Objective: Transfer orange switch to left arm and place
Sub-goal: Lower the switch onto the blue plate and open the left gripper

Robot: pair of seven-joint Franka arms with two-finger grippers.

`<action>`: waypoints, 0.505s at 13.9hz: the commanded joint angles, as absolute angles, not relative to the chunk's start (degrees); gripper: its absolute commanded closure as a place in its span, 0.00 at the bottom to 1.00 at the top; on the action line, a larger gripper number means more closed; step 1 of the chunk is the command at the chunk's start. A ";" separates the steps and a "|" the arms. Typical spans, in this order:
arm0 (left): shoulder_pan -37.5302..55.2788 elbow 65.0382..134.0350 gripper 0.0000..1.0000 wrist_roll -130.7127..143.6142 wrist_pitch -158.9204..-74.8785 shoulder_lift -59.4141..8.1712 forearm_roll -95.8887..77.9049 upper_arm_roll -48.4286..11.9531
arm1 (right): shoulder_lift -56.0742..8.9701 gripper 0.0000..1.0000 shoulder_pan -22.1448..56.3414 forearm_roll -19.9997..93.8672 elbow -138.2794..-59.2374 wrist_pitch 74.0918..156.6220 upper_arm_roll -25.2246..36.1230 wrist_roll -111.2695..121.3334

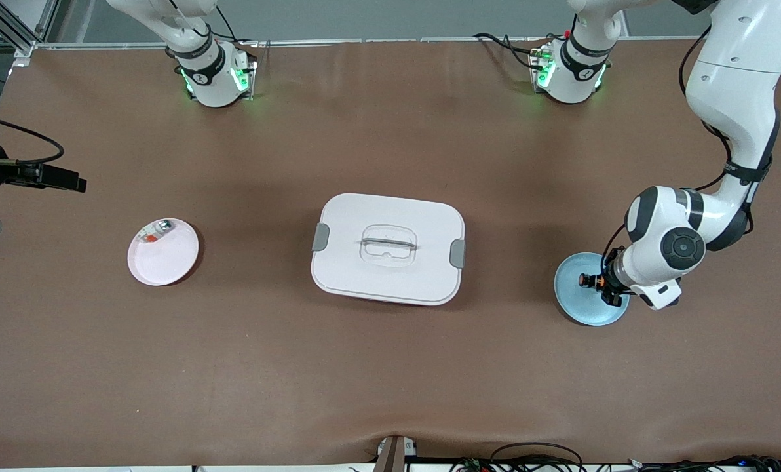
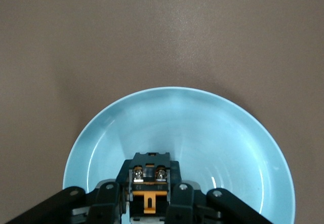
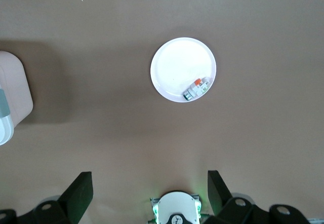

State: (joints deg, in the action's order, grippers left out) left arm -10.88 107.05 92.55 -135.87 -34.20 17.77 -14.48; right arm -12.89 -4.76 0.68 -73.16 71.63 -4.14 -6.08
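The brown table [image 1: 390, 367] fills the room, and the white box [image 1: 388, 248] sits square in the middle of it, lid on, latches at either end. Toward the left arm's end lies the blue plate [image 1: 577, 308]; toward the right arm's end lies the pink plate [image 1: 163, 259], with a small clear-silver item [image 1: 154, 231] resting at its rim.

The left arm reaches down over the blue plate, and the left gripper [image 2: 149, 196] is clamped on the orange switch [image 2: 148, 181], holding it low over the plate's bowl. From the front the switch [image 1: 590, 280] sticks out sideways from the fingers, its long axis lying roughly level and pointing toward the box. I cannot tell whether it is still clear of the plate or sits touching it.

The right arm waits, high above the table; the right gripper [image 3: 149, 191] hangs with its jaws spread wide and nothing between them, looking down on the pink plate [image 3: 183, 69].

By my reckoning the job is nearly done: the switch is over the blue plate, and only the set-down remains.
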 commanded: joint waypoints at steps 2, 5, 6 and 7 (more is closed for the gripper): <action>-11.51 107.49 0.00 93.42 -136.50 -33.93 19.07 -15.03 | -6.07 0.00 -5.01 1.49 -82.18 75.32 -4.40 -6.94; -11.60 107.14 0.00 92.81 -135.79 -33.14 19.07 -15.12 | -5.02 0.00 -5.01 1.93 -83.14 76.19 -4.39 -7.03; -11.43 106.88 0.00 92.99 -135.53 -32.96 19.07 -15.12 | -4.05 0.00 -4.92 1.93 -84.62 77.07 -4.39 -7.03; -11.34 106.61 0.00 93.25 -135.18 -32.96 19.07 -15.20 | -2.39 0.00 -4.92 1.93 -86.81 78.65 -4.39 -7.64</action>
